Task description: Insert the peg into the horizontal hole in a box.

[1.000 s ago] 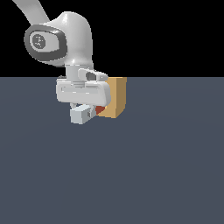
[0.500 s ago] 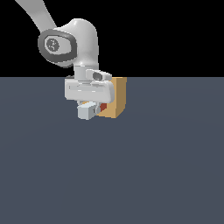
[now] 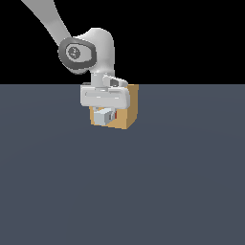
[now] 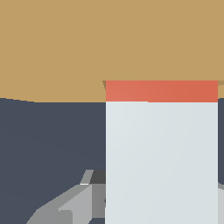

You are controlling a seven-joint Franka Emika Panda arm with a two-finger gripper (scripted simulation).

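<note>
1. In the exterior view, my gripper (image 3: 106,116) hangs low in front of the tan box (image 3: 130,106), just above the dark grey floor (image 3: 143,191). My white hand body covers the box's upper part on the exterior view's left.
2. Below my hand, that view shows the pale blunt end of the peg (image 3: 101,116) facing the camera. Only a sliver of its red end shows just past it, right against the box face.
3. The exterior view hides the hole completely; my hand and the peg stand in front of it.
4. The wrist view fills this in. The peg (image 4: 162,157) runs straight out from my gripper as a wide pale bar, ending in a thin red band.
5. That red band meets the box (image 4: 65,48) face, and a narrow dark edge of the hole (image 4: 104,84) shows beside the band's corner. Most of the red end is out of sight, so the peg tip sits inside the opening.
6. The wrist view shows 1 grey finger (image 4: 72,203) beside the peg; the other is barely visible.
7. My gripper is closed on the peg's pale part, holding it level.
</note>
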